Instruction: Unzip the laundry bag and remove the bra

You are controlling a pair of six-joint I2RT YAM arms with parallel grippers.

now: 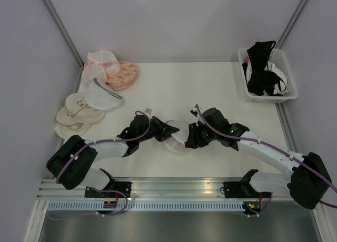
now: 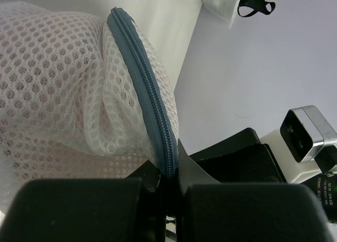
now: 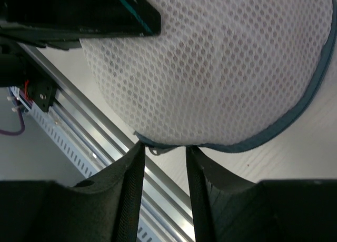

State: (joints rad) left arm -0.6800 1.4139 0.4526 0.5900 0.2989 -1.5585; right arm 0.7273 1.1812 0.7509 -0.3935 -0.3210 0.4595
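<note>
The laundry bag (image 1: 177, 142), white mesh with a grey-blue zipper rim, lies at the table's near middle between both grippers. My left gripper (image 1: 172, 130) is shut on its zipper rim (image 2: 150, 89), which runs down between the jaws of that gripper (image 2: 169, 171). The bag's mesh (image 2: 52, 84) bulges on the left there, and the dusty pink bra (image 2: 47, 165) shows faintly through it. My right gripper (image 1: 188, 138) is open; in the right wrist view its fingertips (image 3: 163, 147) stand either side of the small zipper pull (image 3: 156, 149) at the bag's lower rim. The bag's dome (image 3: 210, 63) fills that view.
At the far left lie a pink mesh pouch (image 1: 100, 64), an orange patterned bra (image 1: 125, 73), a second white mesh pouch (image 1: 102, 94) and cream padded cups (image 1: 73, 116). A white basket (image 1: 289, 89) with black bras stands at the far right. The metal rail (image 1: 174, 187) runs along the near edge.
</note>
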